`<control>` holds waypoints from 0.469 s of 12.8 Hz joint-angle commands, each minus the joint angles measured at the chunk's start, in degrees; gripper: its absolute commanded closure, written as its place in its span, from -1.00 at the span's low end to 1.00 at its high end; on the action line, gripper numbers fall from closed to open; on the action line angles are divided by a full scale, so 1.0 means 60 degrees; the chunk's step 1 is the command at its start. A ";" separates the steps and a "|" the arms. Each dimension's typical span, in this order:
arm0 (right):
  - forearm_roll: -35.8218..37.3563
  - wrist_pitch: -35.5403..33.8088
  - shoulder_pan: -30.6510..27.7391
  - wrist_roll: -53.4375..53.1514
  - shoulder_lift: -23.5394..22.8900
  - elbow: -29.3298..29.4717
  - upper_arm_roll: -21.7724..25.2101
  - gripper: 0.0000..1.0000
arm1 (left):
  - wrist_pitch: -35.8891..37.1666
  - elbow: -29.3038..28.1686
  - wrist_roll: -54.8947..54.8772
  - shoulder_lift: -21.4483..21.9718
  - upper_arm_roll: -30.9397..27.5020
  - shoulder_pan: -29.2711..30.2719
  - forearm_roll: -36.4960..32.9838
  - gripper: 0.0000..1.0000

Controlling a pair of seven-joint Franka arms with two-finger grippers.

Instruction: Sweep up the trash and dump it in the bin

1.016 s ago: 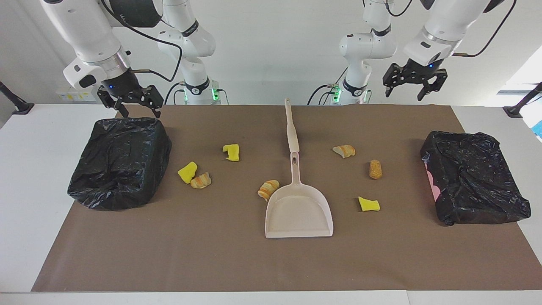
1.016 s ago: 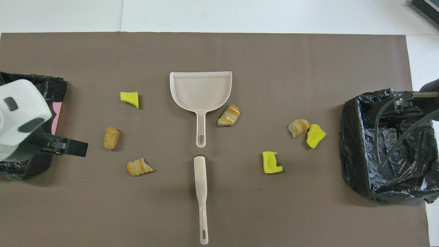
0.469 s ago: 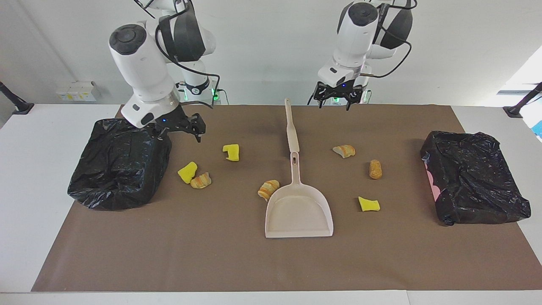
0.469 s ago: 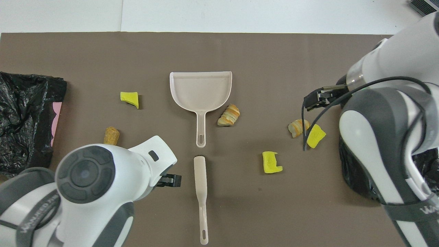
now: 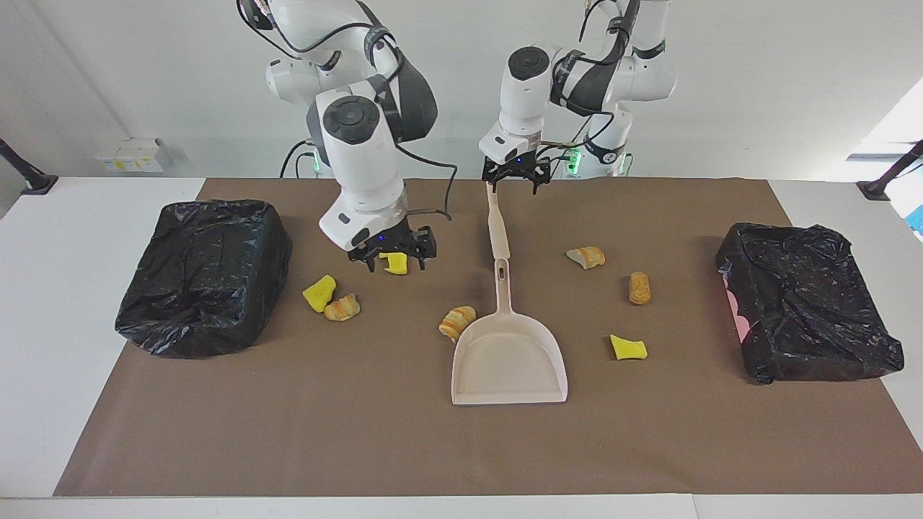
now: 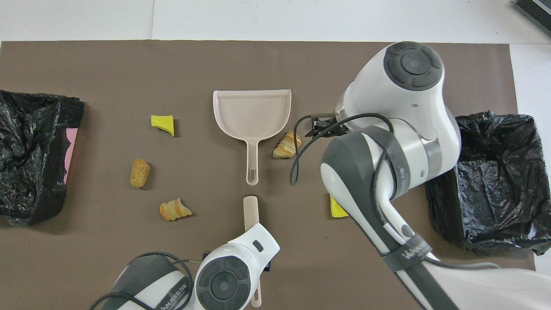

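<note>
Several pieces of trash lie on the brown mat: yellow sponge chunks (image 5: 318, 293) (image 5: 627, 347), croissants (image 5: 342, 308) (image 5: 457, 321) (image 5: 586, 256) and a bread roll (image 5: 639, 287). The beige dustpan (image 5: 508, 357) lies mid-table, and the brush (image 5: 496, 216) lies in line with its handle, nearer the robots. My left gripper (image 5: 513, 182) hangs open over the brush's handle end. My right gripper (image 5: 394, 258) hangs open near the croissant by the dustpan. In the overhead view the right gripper (image 6: 313, 127) shows beside a croissant (image 6: 286, 146), and the left wrist hides the left gripper.
A black-bagged bin (image 5: 205, 274) stands at the right arm's end of the table, and another bin (image 5: 807, 310) at the left arm's end. The brown mat (image 5: 360, 432) covers most of the white table.
Both arms have swung in from above the bins toward the middle. The left gripper has come over the brush handle, the right gripper near the croissant by the dustpan. Nothing on the mat has moved.
</note>
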State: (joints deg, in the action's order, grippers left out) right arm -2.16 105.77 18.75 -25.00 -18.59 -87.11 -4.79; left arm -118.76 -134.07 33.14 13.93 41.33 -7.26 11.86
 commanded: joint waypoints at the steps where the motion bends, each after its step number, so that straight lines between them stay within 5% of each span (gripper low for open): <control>1: -0.0123 0.0330 0.0403 -0.0856 -0.0459 0.0338 0.0008 -1.00 | -0.1149 -0.0724 0.0234 -0.0180 0.0420 -0.0122 0.0600 -1.00; 6: -0.0122 0.1063 0.1005 -0.2058 -0.1249 0.0673 0.0008 -1.00 | -0.1551 -0.0990 0.0351 -0.0710 0.0656 -0.0107 0.0807 -0.92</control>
State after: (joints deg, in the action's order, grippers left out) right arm -2.16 111.74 24.73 -35.60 -22.95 -86.60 -4.78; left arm -127.12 -139.14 34.72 9.69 45.58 -7.29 15.42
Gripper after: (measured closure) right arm 0.000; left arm 0.004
